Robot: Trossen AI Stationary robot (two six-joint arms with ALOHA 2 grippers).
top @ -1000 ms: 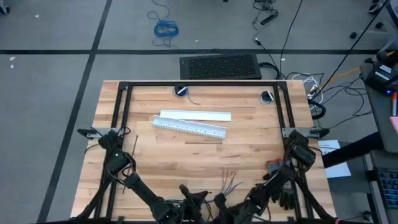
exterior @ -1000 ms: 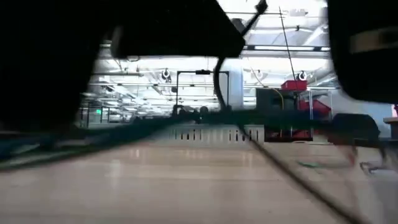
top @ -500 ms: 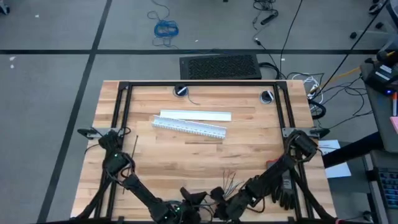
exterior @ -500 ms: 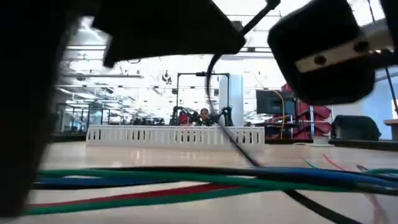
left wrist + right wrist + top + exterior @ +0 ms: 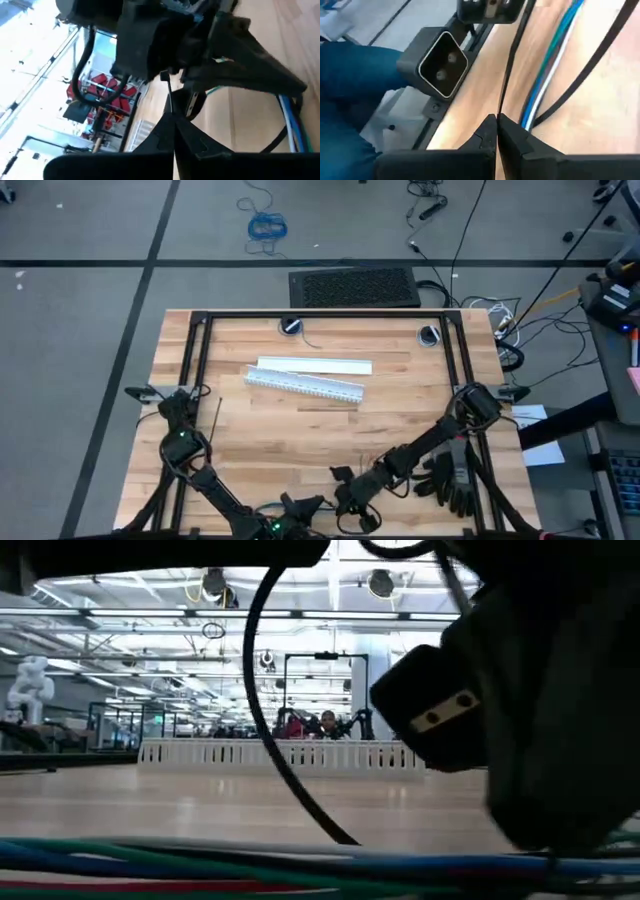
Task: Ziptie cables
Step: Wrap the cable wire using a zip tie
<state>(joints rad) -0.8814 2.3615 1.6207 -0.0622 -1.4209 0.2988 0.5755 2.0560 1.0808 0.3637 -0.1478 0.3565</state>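
Both grippers work at the table's (image 5: pixel 250 440) near edge; the right gripper (image 5: pixel 496 131) is pressed together on a ziptie (image 5: pixel 506 80), beside the cables (image 5: pixel 547 65). The left gripper (image 5: pixel 173 127) pinches a thin black strip (image 5: pixel 169 97); open wood lies toward the white duct (image 5: pixel 305 384).

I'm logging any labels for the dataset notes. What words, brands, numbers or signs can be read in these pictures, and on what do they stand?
None: no word, brand, number or sign can be read in any view.
The white slotted duct, the cables and the black gloves carry no visible print.
The red panels in the room behind are too blurred to tell whether they bear text.
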